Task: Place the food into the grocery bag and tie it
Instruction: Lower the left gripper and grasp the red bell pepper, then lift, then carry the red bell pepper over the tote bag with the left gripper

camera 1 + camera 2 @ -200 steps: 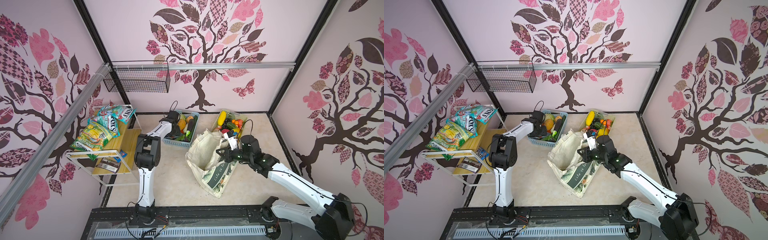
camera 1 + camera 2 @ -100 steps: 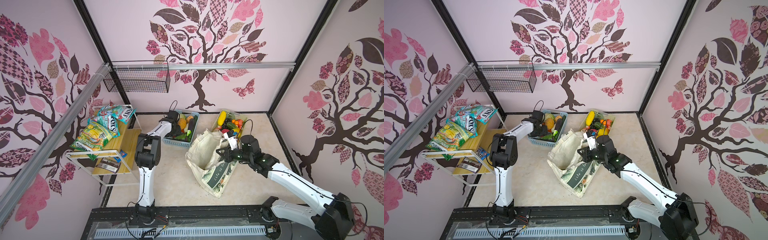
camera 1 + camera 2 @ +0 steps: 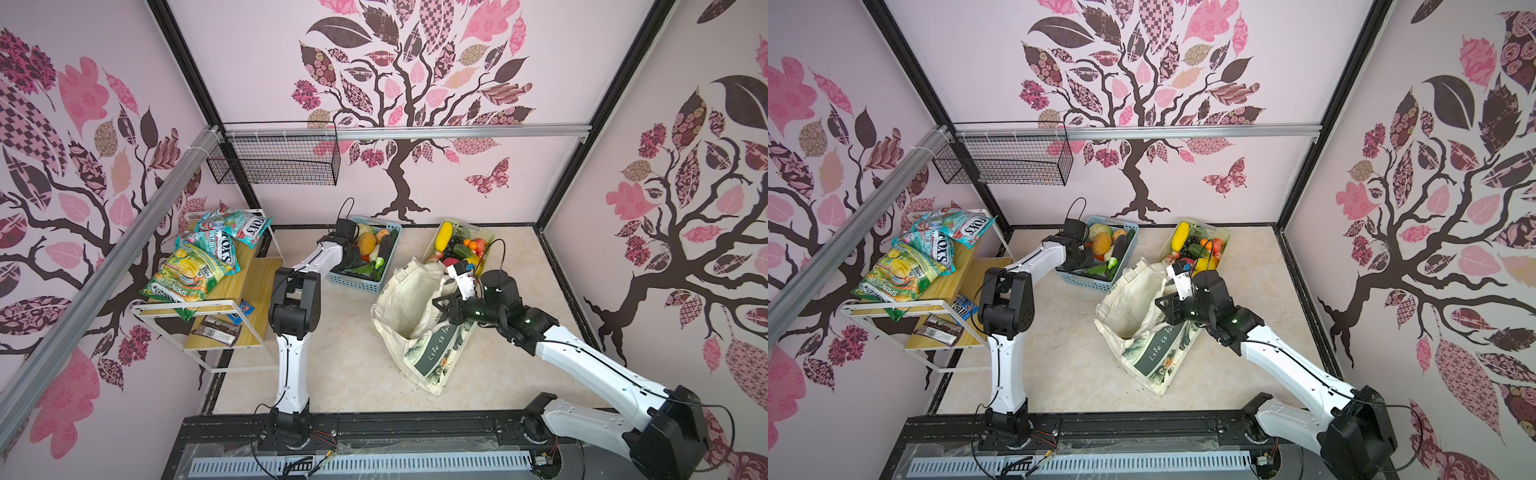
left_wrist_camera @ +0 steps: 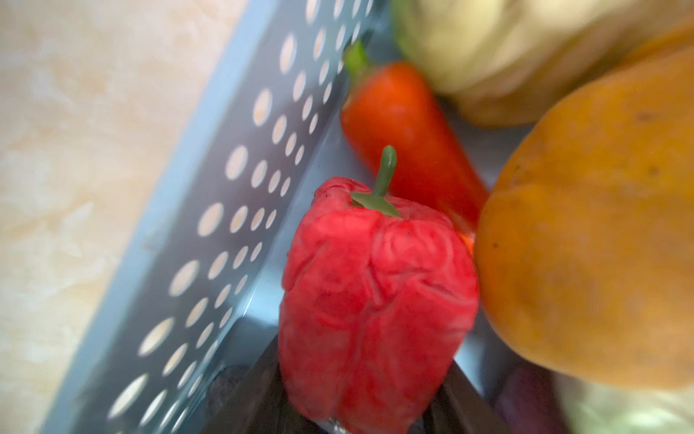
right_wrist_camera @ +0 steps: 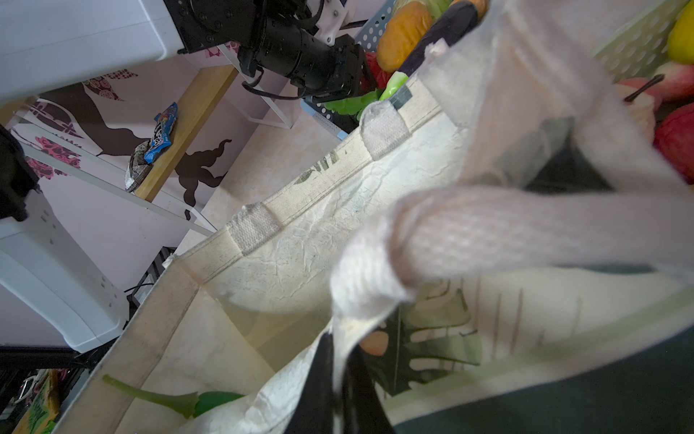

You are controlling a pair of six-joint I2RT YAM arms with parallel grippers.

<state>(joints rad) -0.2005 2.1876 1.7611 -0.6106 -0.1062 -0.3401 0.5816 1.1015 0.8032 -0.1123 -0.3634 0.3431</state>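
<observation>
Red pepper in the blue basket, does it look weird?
Yes. The red pepper is wrinkled and crumpled all over, while the chili beside it in the blue basket looks smooth.

left tool point(image 3: 360, 263) dipped low — reaching far forward | right tool point(image 3: 439, 309) clamped tight

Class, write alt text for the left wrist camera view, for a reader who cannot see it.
A wrinkled red bell pepper with a green stem sits between two dark jaws inside a light blue perforated basket. Beyond it lies an orange-red tapered vegetable, and a large orange fruit crowds beside it.
</observation>
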